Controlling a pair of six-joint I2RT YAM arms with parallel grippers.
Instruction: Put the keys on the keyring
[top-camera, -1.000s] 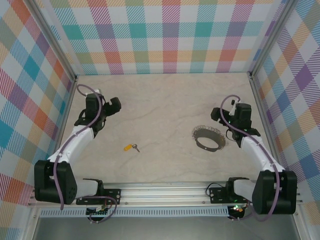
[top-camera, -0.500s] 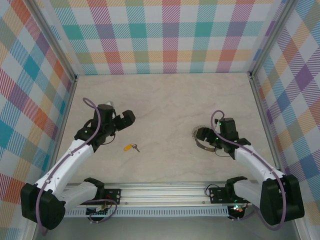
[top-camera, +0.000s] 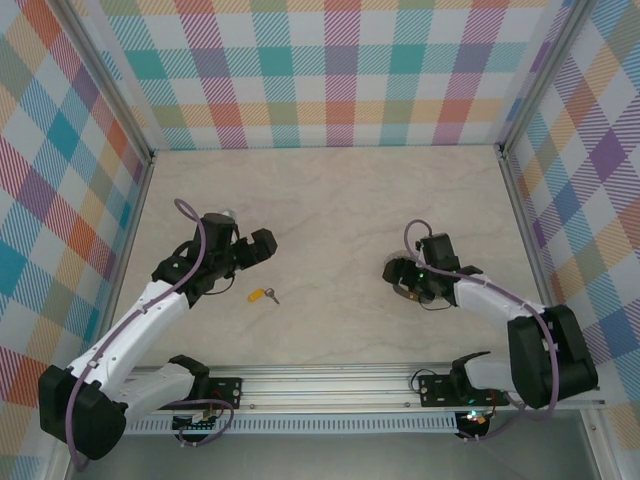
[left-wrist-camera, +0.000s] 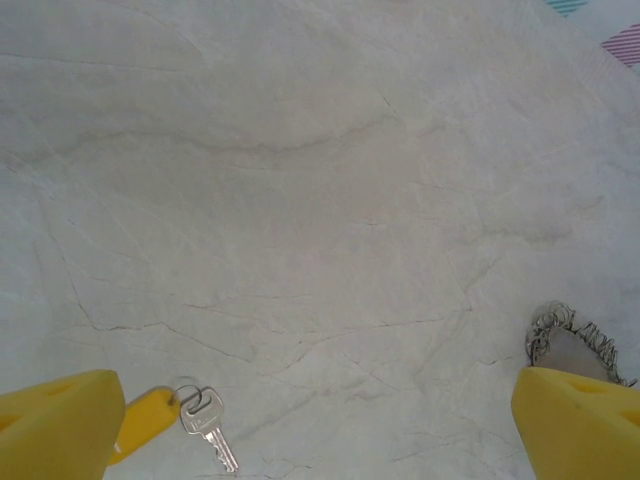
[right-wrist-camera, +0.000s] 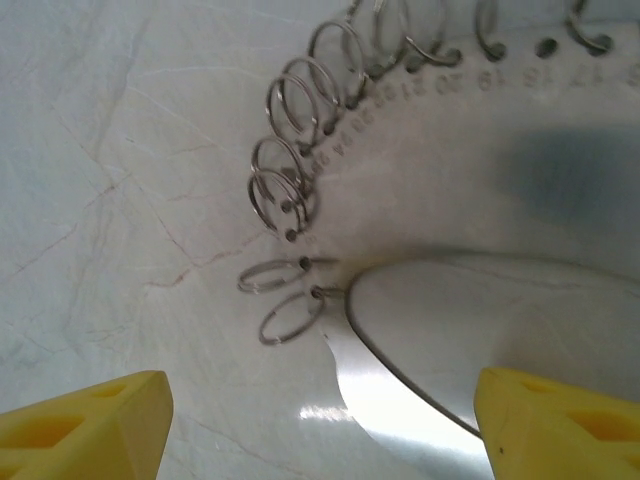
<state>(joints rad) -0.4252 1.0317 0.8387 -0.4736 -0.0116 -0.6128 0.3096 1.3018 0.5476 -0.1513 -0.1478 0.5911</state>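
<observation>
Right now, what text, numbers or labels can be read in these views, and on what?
"20 19 18 17", seemingly, upside down: small numbers stamped beside the holes in the metal band of the keyring, right wrist view.
Further numbers along that band: too blurred to read.
On the key: nothing readable.

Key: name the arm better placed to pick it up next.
Left. The open left gripper hovers high above the table, on the key's side; the right gripper is across the table, over the keyring.
</observation>
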